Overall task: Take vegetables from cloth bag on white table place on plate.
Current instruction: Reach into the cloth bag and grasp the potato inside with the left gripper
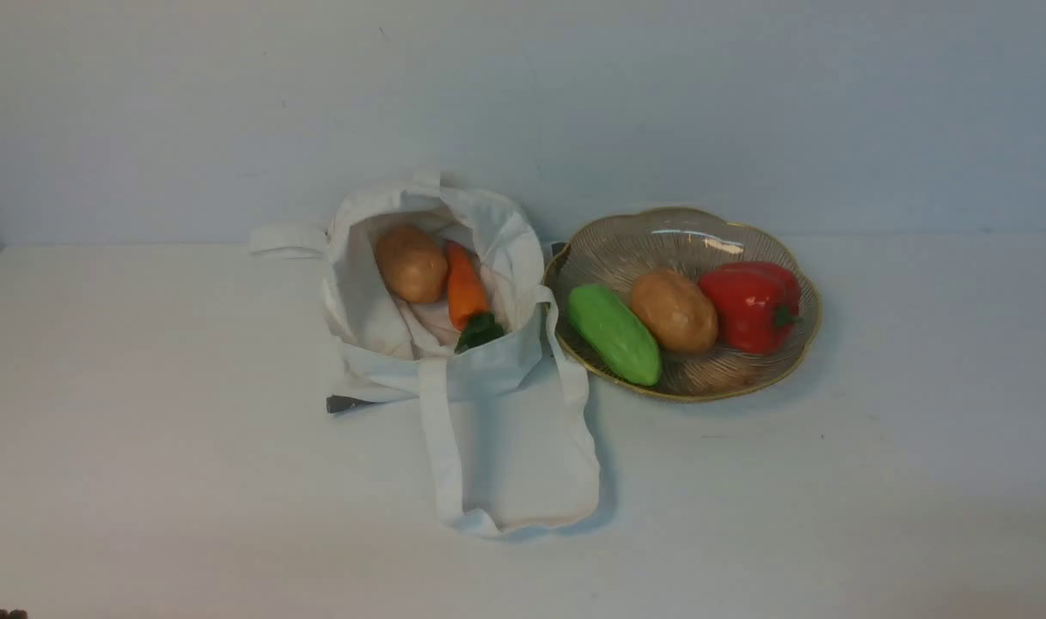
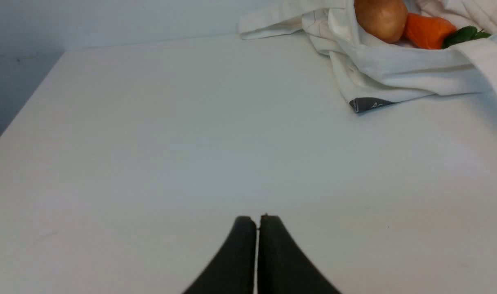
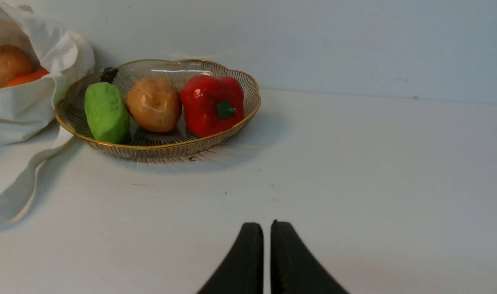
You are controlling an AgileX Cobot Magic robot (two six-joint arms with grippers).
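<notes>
"White table [image 1: 187, 430], matte and flat, with a pale wall [image 1: 574, 103] behind it. What stands on it?"

"A white cloth tote bag [image 1: 492, 374], mouth open, with the ribbed, gold-rimmed glass plate [image 1: 686, 394] just beside it on the right."

"And inside the bag?"

"A tan-brown potato [image 1: 412, 265] and, next to it, an orange carrot [image 1: 465, 284], its dark green top toward the near side of the opening."

"How about the straps?"

"One long strap handle [image 1: 442, 447] loops forward over the tabletop, and a shorter bit of strap [image 1: 289, 239] sticks out at the left. A dark tag [image 1: 346, 403] shows at the bag's near left corner."

"What does the plate hold?"

"Three things in a row: a bumpy green vegetable [image 1: 615, 334] nearest the bag, a second potato [image 1: 674, 311] in the middle, then a red bell pepper [image 1: 752, 307] with a green stem."

"And the grippers?"

"The left gripper [image 2: 258, 222] has its fingertips together, nothing between them. The right gripper [image 3: 266, 228] shows only a thin gap between its fingers, also holding nothing; I can't tell whether that counts as fully closed."
</notes>
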